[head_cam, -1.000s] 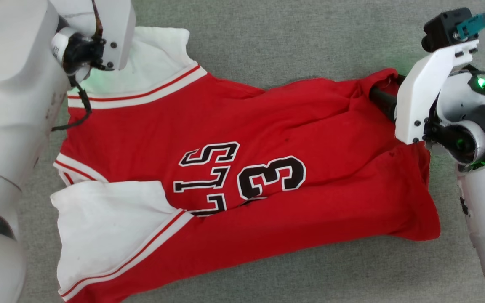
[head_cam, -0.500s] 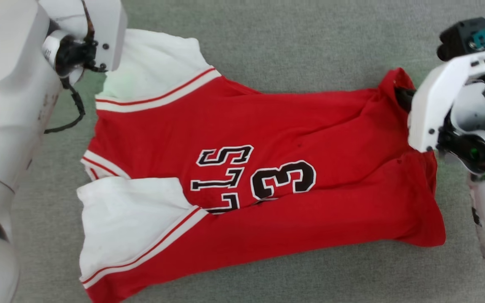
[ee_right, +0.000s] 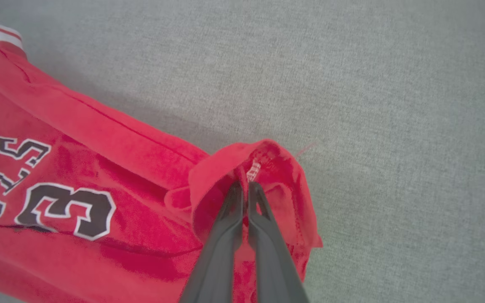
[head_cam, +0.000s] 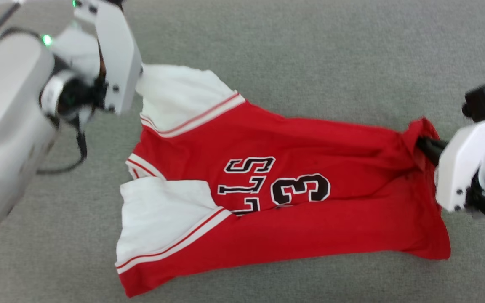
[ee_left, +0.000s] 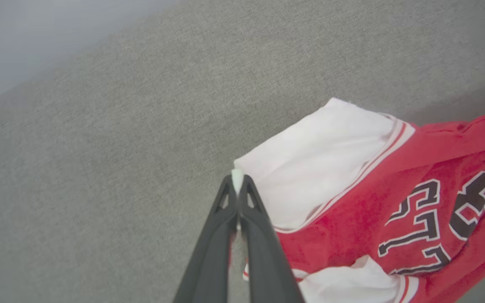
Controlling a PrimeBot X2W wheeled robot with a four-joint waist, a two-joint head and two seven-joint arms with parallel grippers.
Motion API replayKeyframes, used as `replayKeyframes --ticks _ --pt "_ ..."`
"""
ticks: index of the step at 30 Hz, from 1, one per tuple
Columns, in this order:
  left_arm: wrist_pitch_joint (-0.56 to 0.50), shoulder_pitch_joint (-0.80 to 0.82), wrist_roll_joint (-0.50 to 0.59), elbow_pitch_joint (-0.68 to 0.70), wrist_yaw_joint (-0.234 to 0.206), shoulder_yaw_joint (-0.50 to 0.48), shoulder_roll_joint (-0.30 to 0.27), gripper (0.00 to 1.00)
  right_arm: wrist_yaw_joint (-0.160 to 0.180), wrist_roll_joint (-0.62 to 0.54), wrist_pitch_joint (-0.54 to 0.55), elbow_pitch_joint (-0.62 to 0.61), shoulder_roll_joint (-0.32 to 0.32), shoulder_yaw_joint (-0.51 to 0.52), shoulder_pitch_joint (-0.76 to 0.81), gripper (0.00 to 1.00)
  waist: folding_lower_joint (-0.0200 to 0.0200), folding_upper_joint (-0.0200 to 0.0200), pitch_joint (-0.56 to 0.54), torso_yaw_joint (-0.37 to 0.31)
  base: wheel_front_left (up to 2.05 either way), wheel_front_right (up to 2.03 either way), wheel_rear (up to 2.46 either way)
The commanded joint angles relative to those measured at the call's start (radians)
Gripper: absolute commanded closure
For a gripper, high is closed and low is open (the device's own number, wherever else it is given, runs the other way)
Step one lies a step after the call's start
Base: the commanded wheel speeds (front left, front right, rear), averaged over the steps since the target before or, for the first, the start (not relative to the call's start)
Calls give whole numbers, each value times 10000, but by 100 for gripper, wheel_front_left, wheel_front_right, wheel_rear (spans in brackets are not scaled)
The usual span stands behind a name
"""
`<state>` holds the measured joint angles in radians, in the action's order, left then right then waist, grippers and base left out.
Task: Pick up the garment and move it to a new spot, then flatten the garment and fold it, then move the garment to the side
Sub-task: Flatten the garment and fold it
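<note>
Left gripper (ee_left: 237, 187) closed tight, pinching the edge of the white sleeve (ee_left: 310, 168). Right gripper (ee_right: 244, 189) closed too, clamped on the red hem corner (ee_right: 221, 168), with cloth bunched round my fingers. Shirt (head_cam: 310, 151) lies print-up on the grey surface (head_cam: 310, 50), stretched between my two grips. Other sleeve (head_cam: 162, 214) lies flat, nearer me.

White arm shells (head_cam: 6, 109), black cable (head_cam: 83, 149), dark fingers (ee_left: 215, 252).

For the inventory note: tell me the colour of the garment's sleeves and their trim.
Sleeves white, trim bands red-and-white striped; clearest in the head view.
</note>
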<state>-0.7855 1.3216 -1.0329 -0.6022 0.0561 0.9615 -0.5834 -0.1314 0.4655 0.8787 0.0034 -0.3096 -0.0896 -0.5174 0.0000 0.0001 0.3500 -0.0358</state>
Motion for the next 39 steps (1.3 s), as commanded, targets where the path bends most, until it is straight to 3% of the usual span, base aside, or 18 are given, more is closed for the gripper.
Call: replayKeyframes --ticks 1,8,13,18,24,25,26,27,28,29,30,31,32,39 --pt "-344 -667 -246 1265 -591 -71 -524 100 17 100 155 -378 -165 88 578 100 0 -1 -353 290 0 0 0" --pt "-1244 -2923 -713 6129 -3028 54 -2520 100 17 557 666 -1369 -382 371 2120 100 0 -1 -464 363 0 0 0" --pt "-1123 -4295 -1003 7764 -4020 201 -3258 100 17 520 711 -1434 -344 579 2752 100 0 -1 -439 343 0 0 0" --pt "-940 -5219 -1534 7753 -4184 369 -3105 100 17 460 598 -967 -194 521 2815 100 0 -1 -410 257 0 0 0" --pt "-531 -5417 -1675 6856 -3747 367 -2664 100 17 274 202 -394 -143 254 2379 100 0 -1 -404 185 0 0 0" --pt "-451 -5426 -1753 6701 -3646 344 -2585 100 17 279 112 -313 -118 205 2290 90 0 -1 -419 175 0 0 0" --pt "-350 -5431 -1779 6548 -3549 299 -2526 100 17 287 59 -230 -100 152 2221 70 0 -1 -444 163 0 0 0" --pt "-210 -5420 -1769 6371 -3506 226 -2499 86 17 308 -8 -171 -100 99 2154 25 0 -1 -472 149 0 0 0" --pt "-108 -5422 -1728 6252 -3449 210 -2484 69 17 326 -50 -127 -107 56 2086 0 0 -1 -513 134 0 0 0" --pt "-108 -5422 -1728 6252 -3449 210 -2484 69 17 326 -50 -127 -107 56 2086 0 0 -1 -513 134 0 0 0" --pt "19 -5441 -1716 6159 -3372 179 -2466 51 17 342 -100 -85 -114 32 2032 0 0 -1 -560 116 0 0 0" --pt "151 -5478 -1693 6093 -3294 144 -2464 18 17 379 -129 -39 -108 48 2016 0 0 -1 -620 101 0 0 0" --pt "269 -5533 -1704 6030 -3259 111 -2482 0 17 430 -125 16 -79 93 2028 0 0 -1 -688 84 0 0 0" --pt "1477 -6025 -1584 6154 -3164 -271 -2760 0 17 596 -39 -7 -115 720 2319 0 0 -1 -1200 46 0 0 0"
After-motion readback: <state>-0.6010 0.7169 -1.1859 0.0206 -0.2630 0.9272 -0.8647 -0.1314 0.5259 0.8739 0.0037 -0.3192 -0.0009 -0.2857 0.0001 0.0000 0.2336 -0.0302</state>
